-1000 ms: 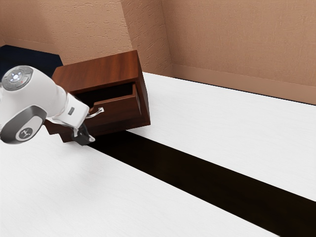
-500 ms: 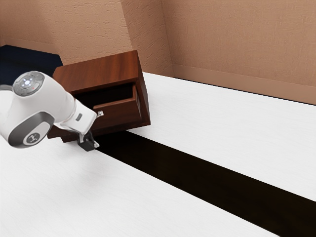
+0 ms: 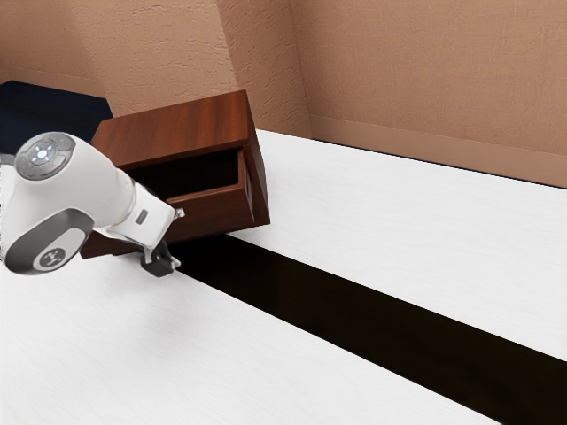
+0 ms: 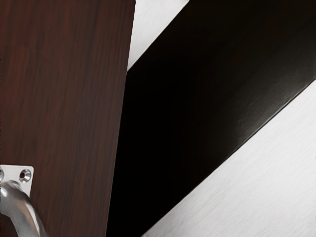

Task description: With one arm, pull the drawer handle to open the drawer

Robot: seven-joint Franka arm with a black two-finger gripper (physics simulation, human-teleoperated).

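A dark wooden cabinet (image 3: 177,133) stands at the exterior view's left on the white table (image 3: 416,221). Its drawer (image 3: 217,205) is pulled partly out, leaving a dark gap above the drawer front. The silver drawer handle (image 3: 177,212) pokes out from behind my white hand, and my gripper (image 3: 158,262) is not shut on it, black fingers low against the drawer front. In the wrist view the wood drawer front (image 4: 64,98) is very close, with the handle (image 4: 17,210) and its screwed mounting plate (image 4: 17,175) right by the hand.
A wide black strip (image 3: 354,319) crosses the table diagonally from under the cabinet toward the exterior view's lower right. Tan walls (image 3: 425,71) close the back. White tabletop lies on both sides of the strip.
My hand has moved away from the cabinet toward the exterior view's lower right, and the drawer has slid further out with it, widening the dark gap above its front.
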